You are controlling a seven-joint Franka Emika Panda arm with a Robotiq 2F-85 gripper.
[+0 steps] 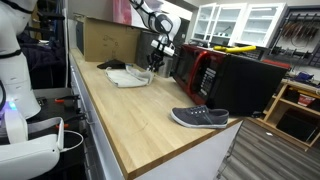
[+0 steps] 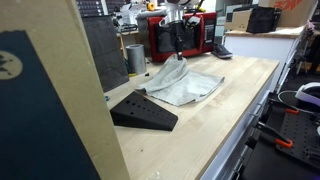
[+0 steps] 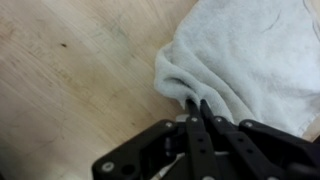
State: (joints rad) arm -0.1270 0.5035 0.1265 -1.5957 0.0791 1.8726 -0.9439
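A light grey towel (image 2: 188, 86) lies crumpled on the wooden worktop (image 2: 240, 110). It also shows in an exterior view (image 1: 128, 76) and in the wrist view (image 3: 250, 55). My gripper (image 2: 175, 50) hangs straight down over the towel's far edge; it is also seen in an exterior view (image 1: 155, 60). In the wrist view the gripper's (image 3: 197, 104) two black fingers are pressed together on a fold at the towel's edge. That edge is drawn up into a peak under the fingers, while the remainder of the towel rests on the wood.
A black wedge-shaped block (image 2: 143, 110) lies beside the towel. A red and black microwave (image 1: 205, 72) stands behind the gripper. A grey shoe (image 1: 200, 117) lies near the worktop's end. A cardboard box (image 1: 105, 40) stands at the back, and a metal cup (image 2: 135, 57) near the microwave.
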